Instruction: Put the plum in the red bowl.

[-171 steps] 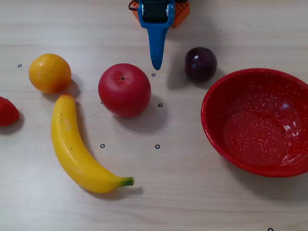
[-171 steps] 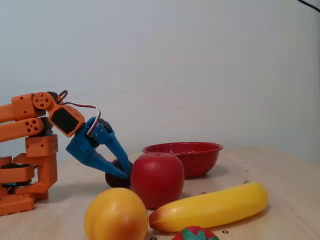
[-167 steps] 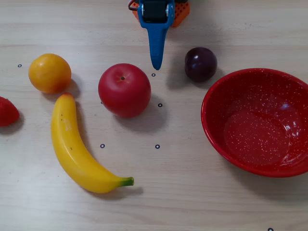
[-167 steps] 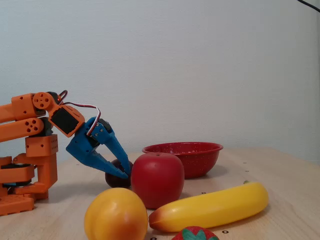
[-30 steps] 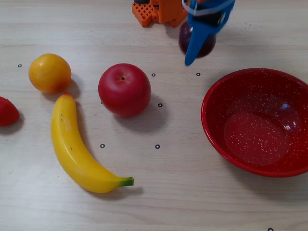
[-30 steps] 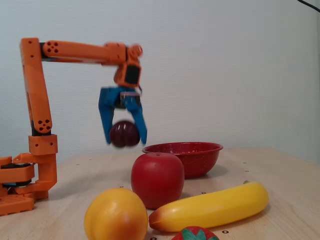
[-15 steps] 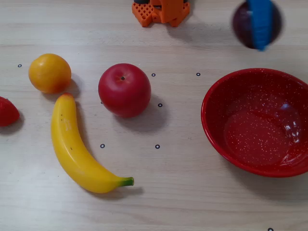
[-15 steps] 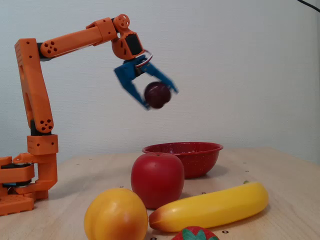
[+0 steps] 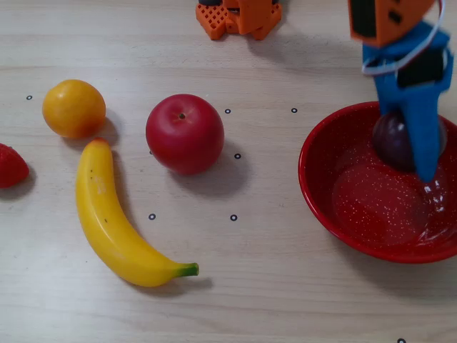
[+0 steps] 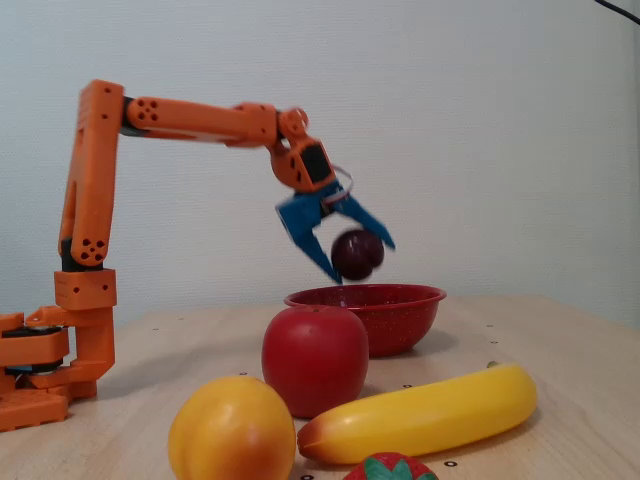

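Observation:
The plum [image 9: 390, 140] is small, round and dark purple-maroon. It sits between the blue fingers of my gripper [image 9: 410, 158], in the air over the far part of the red bowl [image 9: 335, 204]. In the side fixed view the gripper [image 10: 362, 262] hangs from the orange arm with its jaws spread around the plum [image 10: 357, 254], just above the rim of the red bowl [image 10: 400, 318]. The jaws appear closed on the plum. One blue finger [image 9: 423, 136] hides the plum's right side. The bowl's speckled inside holds nothing else.
A red apple [image 9: 185, 133], an orange [image 9: 73, 108] and a banana [image 9: 114, 221] lie to the left of the bowl. A strawberry [image 9: 10, 166] sits at the left edge. The arm's orange base [image 9: 238, 17] stands at the table's far edge.

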You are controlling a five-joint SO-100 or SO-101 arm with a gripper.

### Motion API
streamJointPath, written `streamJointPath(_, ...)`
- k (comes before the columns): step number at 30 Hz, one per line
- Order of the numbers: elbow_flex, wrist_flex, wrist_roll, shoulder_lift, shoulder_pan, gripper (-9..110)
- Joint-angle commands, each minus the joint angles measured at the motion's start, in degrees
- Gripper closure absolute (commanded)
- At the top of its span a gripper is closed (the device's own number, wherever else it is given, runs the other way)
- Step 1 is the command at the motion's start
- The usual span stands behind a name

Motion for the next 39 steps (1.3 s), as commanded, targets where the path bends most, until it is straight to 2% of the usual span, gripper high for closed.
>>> streamJointPath(1, -9.1, 4.6, 1.6, 0.6, -2.5, 84)
streamJointPath(4, -11.9, 8.2, 2.4, -2.0, -2.5, 75)
streamJointPath(12, -13.9, 9.7, 4.1, -4.1, -3.5, 67)
streamJointPath(25, -16.5, 11.1, 5.4, -3.4, -3.3, 62)
streamJointPath(33, -16.9, 16.0, 6.7, -2.5, -3.1, 49)
streamJointPath(39, -19.0, 15.9, 5.4, 0.4, -3.5, 51)
